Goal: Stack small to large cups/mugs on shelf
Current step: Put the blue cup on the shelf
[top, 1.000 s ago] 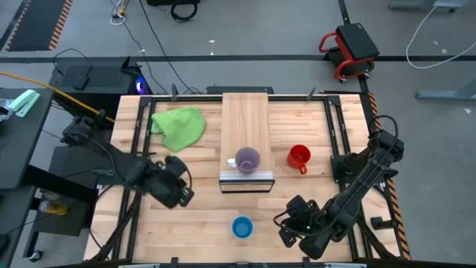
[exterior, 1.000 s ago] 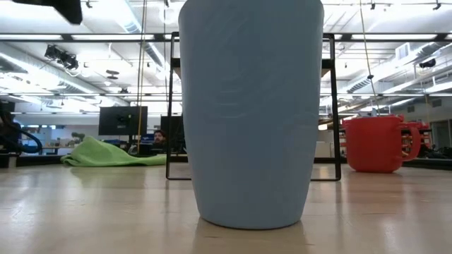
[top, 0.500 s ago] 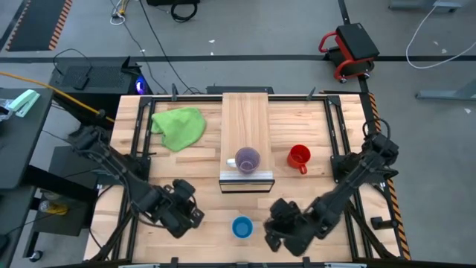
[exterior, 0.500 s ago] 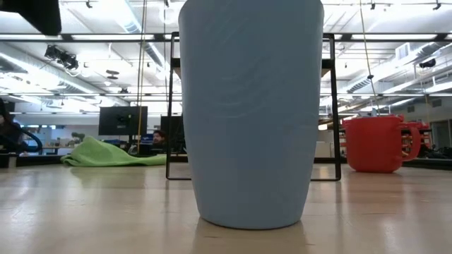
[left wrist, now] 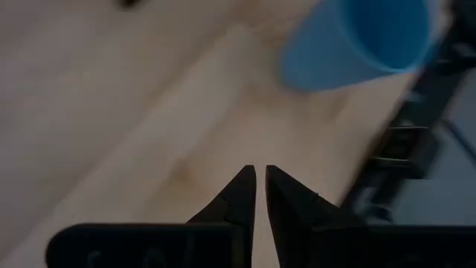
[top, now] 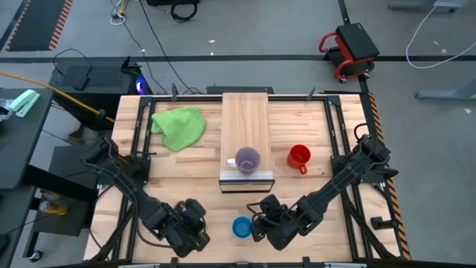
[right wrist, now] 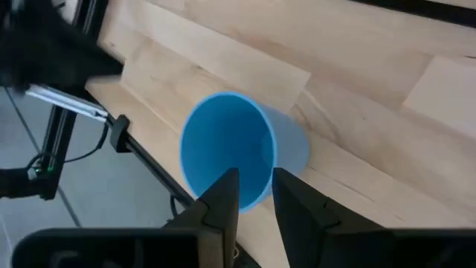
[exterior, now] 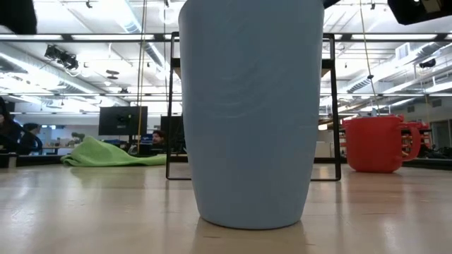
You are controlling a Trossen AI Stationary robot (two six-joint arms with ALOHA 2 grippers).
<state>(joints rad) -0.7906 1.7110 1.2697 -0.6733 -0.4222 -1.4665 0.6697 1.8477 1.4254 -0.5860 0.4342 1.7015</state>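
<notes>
The blue cup [top: 242,227] stood upright at the near edge of the tabletop [top: 312,126], and everything else is placed from it. Just beside it on one side hovered the right gripper [right wrist: 251,195], its fingers parted a little above the cup's rim and grasping nothing. On the cup's other side, near but apart, was the left gripper [left wrist: 259,181], its fingers almost together with only a thin slit between them, also holding nothing.

Farther back from the blue cup lay the shelf [top: 246,119], its metal-strip end turned toward the cup. The purple cup [top: 248,159] already sat on that near end of the shelf. To the right of it, on the tabletop beside the shelf, stood the red mug [top: 298,157], its handle facing the near side. Well beyond, on the left, lay the green cloth [top: 179,126].

The step in hand looked like picking up the blue cup with the right gripper. The next move would call for lowering the fingers over the rim, one inside and one outside the wall, then clenching before lifting toward the shelf.
</notes>
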